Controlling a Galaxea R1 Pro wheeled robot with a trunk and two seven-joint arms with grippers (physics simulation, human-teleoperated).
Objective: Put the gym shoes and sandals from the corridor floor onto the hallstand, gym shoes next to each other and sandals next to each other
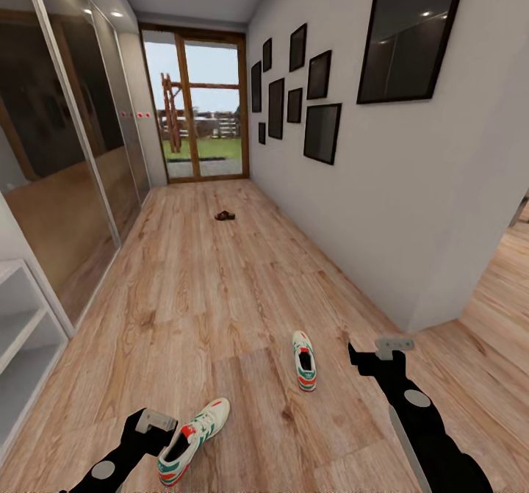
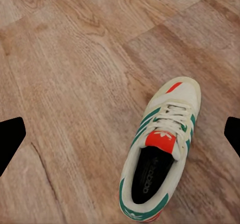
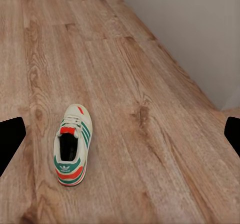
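1. Your left gripper (image 1: pixel 150 423) hangs spread wide and holding nothing, with one gym shoe (image 1: pixel 192 440) on the corridor floor (image 1: pixel 220 294) just beside it, toward your right
2. Your right gripper (image 1: pixel 375 352) is also spread and bare; the other gym shoe (image 1: pixel 304 361) lies near it, toward your left
3. One sandal (image 1: pixel 225 216) lies far ahead of both grippers, and the hallstand (image 1: pixel 22 331) stands off to your left gripper's outer side

So we've got both arms stretched low out front, left gripper (image 1: pixel 150 421) and right gripper (image 1: pixel 382 350) both pointing forward and down, fingers spread wide apart and nothing held in either one.
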